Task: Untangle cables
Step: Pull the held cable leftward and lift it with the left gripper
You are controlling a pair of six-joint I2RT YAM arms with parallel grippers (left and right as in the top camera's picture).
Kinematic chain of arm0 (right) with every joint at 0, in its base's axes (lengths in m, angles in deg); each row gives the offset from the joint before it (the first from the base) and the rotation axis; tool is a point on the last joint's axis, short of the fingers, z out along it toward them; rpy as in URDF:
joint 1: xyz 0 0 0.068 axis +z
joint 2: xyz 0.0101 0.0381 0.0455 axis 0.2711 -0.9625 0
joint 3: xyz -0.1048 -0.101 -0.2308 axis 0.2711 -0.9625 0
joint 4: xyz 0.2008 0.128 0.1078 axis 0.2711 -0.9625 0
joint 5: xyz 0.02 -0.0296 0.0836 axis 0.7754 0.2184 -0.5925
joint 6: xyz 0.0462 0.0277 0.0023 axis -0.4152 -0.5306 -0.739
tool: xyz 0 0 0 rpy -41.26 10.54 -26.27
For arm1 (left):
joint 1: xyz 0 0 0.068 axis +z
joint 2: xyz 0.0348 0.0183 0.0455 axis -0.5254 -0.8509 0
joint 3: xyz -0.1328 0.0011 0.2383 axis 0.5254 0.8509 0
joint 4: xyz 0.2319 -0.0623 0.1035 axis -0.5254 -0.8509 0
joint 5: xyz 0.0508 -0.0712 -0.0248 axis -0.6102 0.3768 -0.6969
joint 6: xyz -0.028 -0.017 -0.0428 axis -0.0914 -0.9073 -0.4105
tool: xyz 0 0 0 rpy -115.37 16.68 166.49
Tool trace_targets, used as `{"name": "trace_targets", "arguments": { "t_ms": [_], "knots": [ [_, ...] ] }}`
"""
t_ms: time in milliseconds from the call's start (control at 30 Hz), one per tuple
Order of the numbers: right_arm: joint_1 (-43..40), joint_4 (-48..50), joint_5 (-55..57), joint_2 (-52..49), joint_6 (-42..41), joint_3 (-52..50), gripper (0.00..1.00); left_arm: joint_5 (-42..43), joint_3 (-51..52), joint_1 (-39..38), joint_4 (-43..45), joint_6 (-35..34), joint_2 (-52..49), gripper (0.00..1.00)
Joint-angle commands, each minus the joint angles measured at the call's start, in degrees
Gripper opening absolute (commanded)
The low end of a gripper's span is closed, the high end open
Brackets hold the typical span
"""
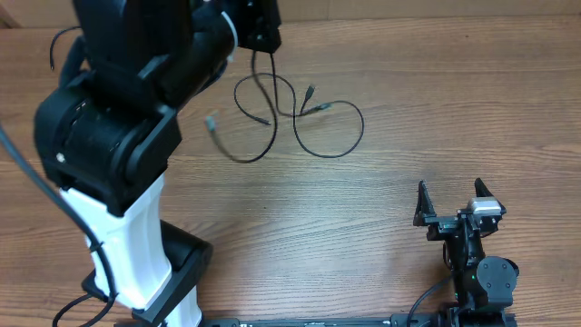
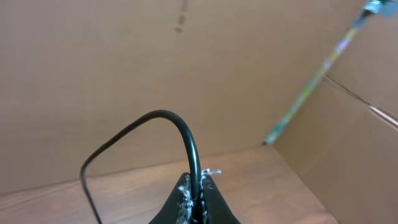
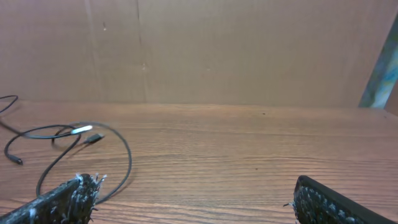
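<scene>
High above the table (image 1: 381,136), left pincer (image 2: 198,186) clamps a cable (image 2: 160,114); right pincer (image 1: 451,191) gapes over wood.

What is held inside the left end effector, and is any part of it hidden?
A black cable is pinched in the shut left end effector and arches up out of it. The piece between the fingers is covered by them.

The worktop (image 1: 454,118) is a brown wood-grain surface, bordered at its far edge by a plain cardboard wall (image 3: 217,50) with a vertical crease (image 3: 138,50), and a blurred pale greenish strip (image 2: 311,87) runs along the corner where two cardboard panels meet.
</scene>
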Motion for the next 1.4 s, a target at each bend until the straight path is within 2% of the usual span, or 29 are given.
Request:
{"name": "trace_targets", "arguments": {
  "t_ms": [0,233,333,400,533,600,900,1167,1367],
  "knots": [
    [0.3,0.3,0.1,0.4,-0.2,-0.6,1.00,-7.5,-0.2,0.4,-0.6,1.2,3.5,0.04],
    [0.3,0.3,0.1,0.4,-0.2,-0.6,1.00,-25.7,-0.2,0.4,-4.0,-4.4,6.9,0.04],
    [0.3,0.3,0.1,0.4,-0.2,-0.6,1.00,-30.2,-0.2,0.4,-6.4,-6.8,6.9,0.04],
    [0.3,0.3,0.1,0.4,-0.2,-0.6,1.00,-32.8,-0.2,0.4,-9.6,-10.9,6.9,0.04],
    [0.3,0.3,0.1,0.4,-0.2,-0.6,1.00,-38.3,-0.1,0.4,-17.5,-25.1,6.8,0.04],
    [0.3,0.3,0.1,0.4,-0.2,-0.6,1.00,-38.9,-0.1,0.4,-19.0,-27.4,6.6,0.04],
    [0.3,0.3,0.1,0.4,-0.2,-0.6,1.00,-38.9,0.0,1.8,-19.2,-27.9,3.1,0.05],
    [0.3,0.3,0.1,0.4,-0.2,-0.6,1.00,-37.9,0.0,13.2,-20.0,-29.7,-1.8,0.04],
    [0.3,0.3,0.1,0.4,-0.2,-0.6,1.00,-29.8,0.7,24.2,-20.0,-31.1,-6.2,0.04]
  ]
}}
